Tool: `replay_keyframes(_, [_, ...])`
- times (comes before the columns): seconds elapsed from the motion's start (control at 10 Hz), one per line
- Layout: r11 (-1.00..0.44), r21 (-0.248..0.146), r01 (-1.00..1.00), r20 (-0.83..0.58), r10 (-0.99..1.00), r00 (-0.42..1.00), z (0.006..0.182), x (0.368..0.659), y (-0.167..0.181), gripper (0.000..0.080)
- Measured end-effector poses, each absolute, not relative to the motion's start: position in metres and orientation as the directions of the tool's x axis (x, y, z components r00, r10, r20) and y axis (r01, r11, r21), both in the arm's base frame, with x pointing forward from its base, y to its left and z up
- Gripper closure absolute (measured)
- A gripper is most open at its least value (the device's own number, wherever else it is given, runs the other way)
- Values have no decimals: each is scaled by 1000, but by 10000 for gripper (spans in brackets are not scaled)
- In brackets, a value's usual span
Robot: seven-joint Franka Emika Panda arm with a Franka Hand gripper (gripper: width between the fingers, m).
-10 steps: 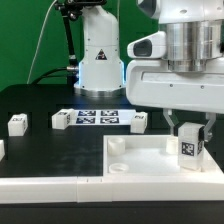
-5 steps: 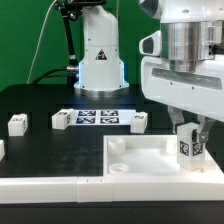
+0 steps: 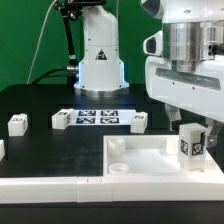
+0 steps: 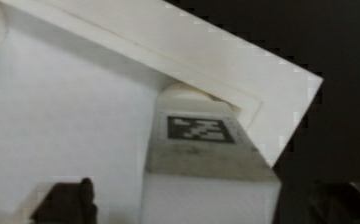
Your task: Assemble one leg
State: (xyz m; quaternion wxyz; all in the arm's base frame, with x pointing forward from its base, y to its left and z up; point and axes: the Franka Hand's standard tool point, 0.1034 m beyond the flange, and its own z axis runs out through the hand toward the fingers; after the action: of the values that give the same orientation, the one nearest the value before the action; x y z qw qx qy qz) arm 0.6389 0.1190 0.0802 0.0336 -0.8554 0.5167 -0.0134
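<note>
Leg (image 3: 190, 144) upright in tabletop panel's (image 3: 140, 162) lower-right corner, close to its rim; gripper (image 3: 190, 127) jaws apart, clearance either side; gripper turned since earlier picture

- Small white plastic block, short and square in section, the leg (image 3: 192, 143), is standing upright at the exterior view's right.
- It is carrying a black-and-white square-pattern tag on the face turned toward the exterior camera; its top face is showing plain white.
- Its lower end is resting on the large white tray-like panel (image 3: 140, 165), close to the panel's front edge and inside the raised rim.
- In the wrist view the leg (image 4: 203, 160) is showing the same tag and is lying right in a corner of the panel (image 4: 70, 100), its end touching a rounded white bump there.
- Whether that end is sitting down in a hole cannot be told.
</note>
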Motion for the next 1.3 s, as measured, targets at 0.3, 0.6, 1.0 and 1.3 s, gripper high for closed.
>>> replay_keyframes(0.3, [-748,-69,-660,15,-662,749,80,639,119,151])
replay_keyframes(0.6, [-903,-54,-427,38,-429,903,82,639,123,151])
replay_keyframes(1.0, [-998,-17,-66,62,-67,996,82,640,123,151])
replay_keyframes(1.3, [-985,2,171,66,171,983,82,640,122,160])
